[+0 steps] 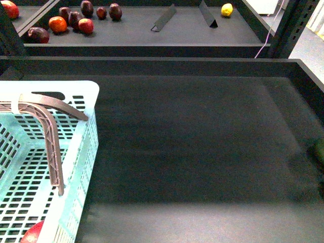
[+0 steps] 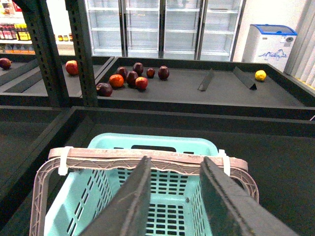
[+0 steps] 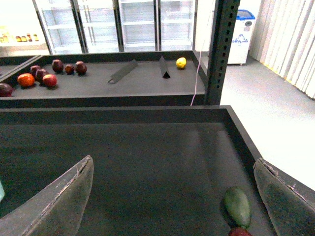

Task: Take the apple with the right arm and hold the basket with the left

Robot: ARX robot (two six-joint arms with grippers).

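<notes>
The pale turquoise basket (image 1: 76,167) stands at the near left of the dark bin, its grey-brown handles (image 1: 50,147) folded across the top. Inside it, at the picture's bottom edge, part of a shiny red round fruit shows, which looks like the apple (image 1: 33,233). My left gripper (image 2: 175,160) hovers open just above the basket (image 2: 162,206); its tips are over the handle (image 2: 147,156) and touch nothing. My right gripper (image 3: 172,164) is wide open over the bin's bare floor near the right wall, holding nothing. Neither arm appears in the front view.
A green oval fruit (image 3: 237,206) lies by the right wall, a sliver of something red (image 3: 239,232) beside it. On the far shelf are a group of dark red and orange fruits (image 1: 76,20), a lone red fruit (image 1: 10,9), a lemon (image 1: 227,9) and two dividers (image 1: 163,20).
</notes>
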